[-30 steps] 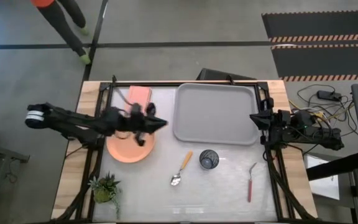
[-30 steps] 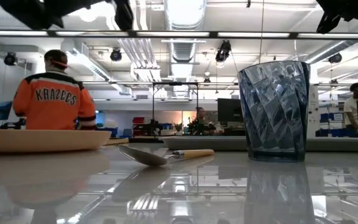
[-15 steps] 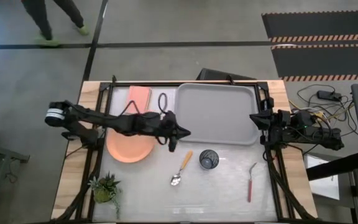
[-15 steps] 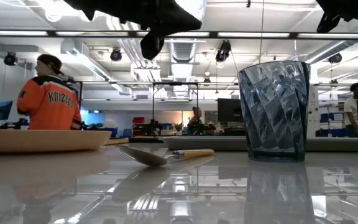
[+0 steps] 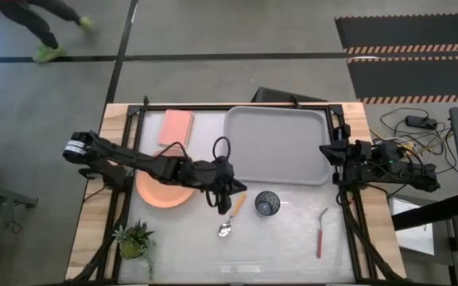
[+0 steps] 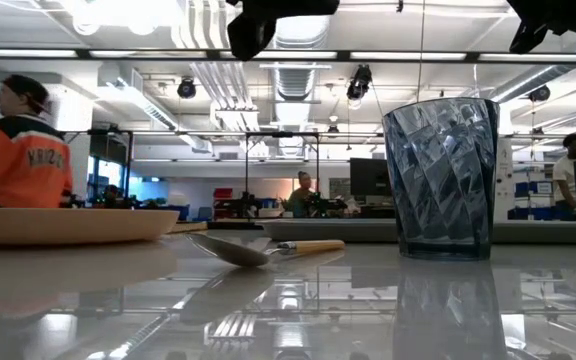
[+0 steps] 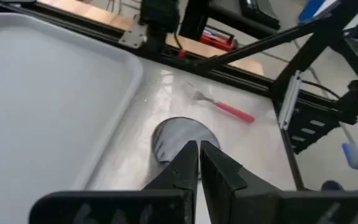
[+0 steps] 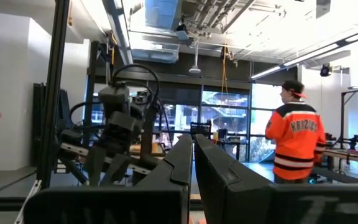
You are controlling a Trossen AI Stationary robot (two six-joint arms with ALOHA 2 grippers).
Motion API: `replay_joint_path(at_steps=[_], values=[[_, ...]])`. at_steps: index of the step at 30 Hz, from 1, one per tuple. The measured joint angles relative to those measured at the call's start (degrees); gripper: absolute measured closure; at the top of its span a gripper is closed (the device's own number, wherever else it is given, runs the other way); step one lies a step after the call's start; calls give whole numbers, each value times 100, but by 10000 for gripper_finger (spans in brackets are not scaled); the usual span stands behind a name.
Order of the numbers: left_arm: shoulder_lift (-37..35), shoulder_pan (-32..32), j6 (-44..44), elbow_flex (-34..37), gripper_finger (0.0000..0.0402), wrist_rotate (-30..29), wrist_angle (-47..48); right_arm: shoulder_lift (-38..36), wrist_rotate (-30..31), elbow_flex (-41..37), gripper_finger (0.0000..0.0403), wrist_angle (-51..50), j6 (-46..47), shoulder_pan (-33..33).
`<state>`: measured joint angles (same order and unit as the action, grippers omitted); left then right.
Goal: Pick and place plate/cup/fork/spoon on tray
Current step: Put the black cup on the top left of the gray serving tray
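1. The left gripper [image 5: 227, 191] hangs above the table just beside the spoon's handle, between the plate and the cup; its two fingers [image 7: 188, 163] are pressed together with nothing between them
2. The right gripper [image 5: 327, 153] waits at the table's right edge next to the tray, its fingers together and empty
3. The plate [image 5: 163, 189] lies on the table left of the tray, partly under the left arm
4. The spoon [image 5: 231, 215] lies on the bare table just left of the cup [image 5: 266, 203], bowl toward the front
5. The fork [image 5: 321, 232] lies well to the right of the cup, handle toward the front
6. The tray [image 5: 277, 144] sits at the back of the table; none of the four items is on it
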<state>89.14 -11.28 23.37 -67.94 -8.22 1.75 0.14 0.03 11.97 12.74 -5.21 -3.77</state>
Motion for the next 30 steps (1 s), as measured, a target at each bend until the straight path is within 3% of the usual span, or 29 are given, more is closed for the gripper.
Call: replay_joint_path(at_steps=[8, 16, 19, 30], values=[[290, 9, -68, 87, 402, -11, -774, 0, 0, 0, 394, -1, -39, 0], [699, 3, -840, 43, 395, -25, -1550, 2, 0, 0, 394, -24, 13, 0], [846, 1, -919, 11, 367, -23, -1488, 9, 0, 0, 394, -32, 19, 0], [1264, -6, -923, 13, 203, -21, -1623, 31, 0, 0, 394, -47, 12, 0]])
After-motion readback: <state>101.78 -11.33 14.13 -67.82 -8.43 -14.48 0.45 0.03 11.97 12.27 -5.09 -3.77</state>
